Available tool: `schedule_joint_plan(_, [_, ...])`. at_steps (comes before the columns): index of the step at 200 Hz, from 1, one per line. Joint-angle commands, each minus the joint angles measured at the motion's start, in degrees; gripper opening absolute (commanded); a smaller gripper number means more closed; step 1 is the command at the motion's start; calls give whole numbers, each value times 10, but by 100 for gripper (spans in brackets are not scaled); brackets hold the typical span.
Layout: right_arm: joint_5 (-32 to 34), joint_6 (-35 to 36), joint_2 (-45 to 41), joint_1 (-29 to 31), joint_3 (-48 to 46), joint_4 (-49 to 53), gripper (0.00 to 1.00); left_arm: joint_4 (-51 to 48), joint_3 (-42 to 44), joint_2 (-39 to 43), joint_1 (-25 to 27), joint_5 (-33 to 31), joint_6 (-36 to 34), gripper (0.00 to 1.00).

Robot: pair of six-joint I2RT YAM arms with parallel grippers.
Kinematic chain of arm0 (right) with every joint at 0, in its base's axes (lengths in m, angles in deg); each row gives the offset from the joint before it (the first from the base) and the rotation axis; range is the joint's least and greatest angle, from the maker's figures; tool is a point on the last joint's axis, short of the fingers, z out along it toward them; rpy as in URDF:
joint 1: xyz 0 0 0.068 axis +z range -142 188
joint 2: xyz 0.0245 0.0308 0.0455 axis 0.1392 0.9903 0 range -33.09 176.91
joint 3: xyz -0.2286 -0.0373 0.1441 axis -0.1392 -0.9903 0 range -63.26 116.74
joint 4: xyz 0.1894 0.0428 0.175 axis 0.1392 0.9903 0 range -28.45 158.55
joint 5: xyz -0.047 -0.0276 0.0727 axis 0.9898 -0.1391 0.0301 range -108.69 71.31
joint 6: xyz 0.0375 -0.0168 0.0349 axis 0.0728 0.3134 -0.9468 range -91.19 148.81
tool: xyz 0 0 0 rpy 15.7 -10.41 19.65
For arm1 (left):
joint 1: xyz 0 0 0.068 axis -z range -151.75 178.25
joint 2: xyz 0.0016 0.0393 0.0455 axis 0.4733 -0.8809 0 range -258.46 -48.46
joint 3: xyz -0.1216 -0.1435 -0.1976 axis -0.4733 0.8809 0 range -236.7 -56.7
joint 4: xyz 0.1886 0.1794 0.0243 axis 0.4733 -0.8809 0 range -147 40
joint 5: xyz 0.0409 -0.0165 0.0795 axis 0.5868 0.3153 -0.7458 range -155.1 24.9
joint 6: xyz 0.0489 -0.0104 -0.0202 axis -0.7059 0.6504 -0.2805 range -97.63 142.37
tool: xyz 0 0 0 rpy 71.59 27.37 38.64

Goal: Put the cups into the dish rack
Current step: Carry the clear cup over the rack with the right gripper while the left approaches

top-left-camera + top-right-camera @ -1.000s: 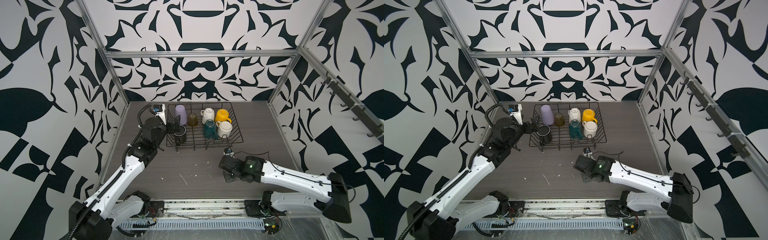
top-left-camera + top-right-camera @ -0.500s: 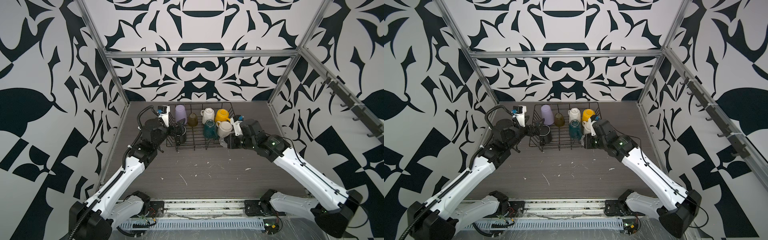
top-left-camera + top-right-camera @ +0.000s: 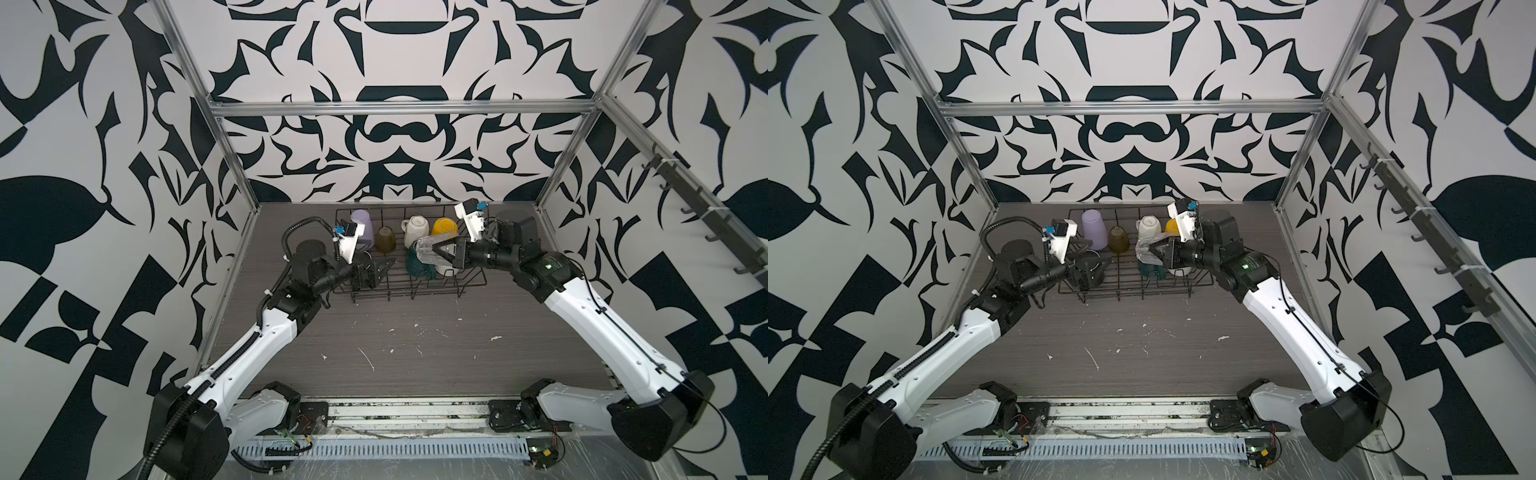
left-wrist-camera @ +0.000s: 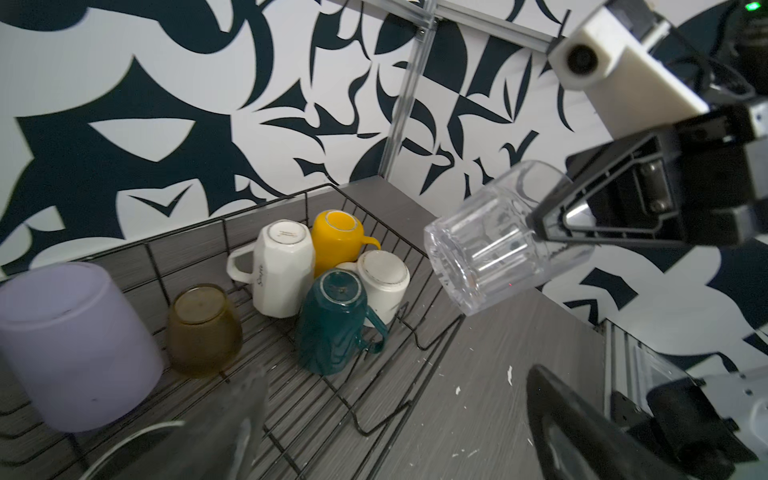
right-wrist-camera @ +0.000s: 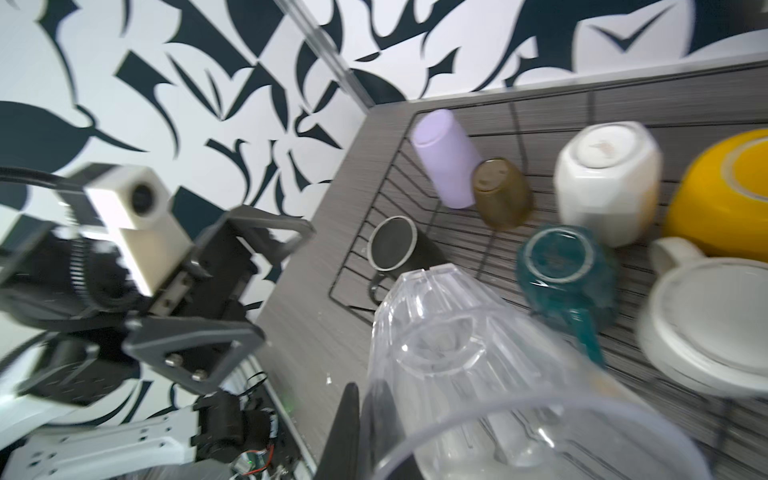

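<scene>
My right gripper (image 3: 435, 249) is shut on the rim of the clear glass (image 3: 424, 254), holding it tilted in the air above the teal mug (image 3: 419, 268) in the dish rack (image 3: 415, 289). The glass (image 5: 457, 353) fills the right wrist view, one finger (image 5: 345, 432) outside its wall. Upside down in the rack stand the lilac tumbler (image 4: 75, 345), amber glass (image 4: 203, 328), cream mug (image 4: 284, 266), yellow mug (image 4: 336, 237), white mug (image 4: 384, 282) and black mug (image 5: 392, 245). My left gripper (image 3: 384, 270) is open and empty at the rack's left end, beside the black mug.
The rack stands at the back of the dark wood-grain table (image 3: 395, 340), close to the patterned back wall. White flecks lie scattered on the table in front of it. A rail of hooks (image 3: 706, 216) runs along the right wall.
My right arm has risen from low over the table in front of the rack and carried the clear glass up over the rack's right half. The left arm has moved sideways at about the same height.
</scene>
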Motion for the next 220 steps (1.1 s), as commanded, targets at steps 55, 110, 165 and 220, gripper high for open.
schedule_joint_plan(55, [-151, -38, 3, 0, 6, -109, 0, 233, 76, -20, -2, 101, -51, 99])
schedule_joint_plan(110, [-209, -71, 5, 3, -17, -153, 0, 263, 87, -28, -2, 117, -88, 99])
schedule_joint_plan(165, [-232, -63, 10, 39, -19, -151, 0, 269, 82, -44, -2, 138, -101, 99])
schedule_joint_plan(220, [-261, -75, 24, 59, -21, -168, 0, 270, 74, -55, -2, 165, -99, 99])
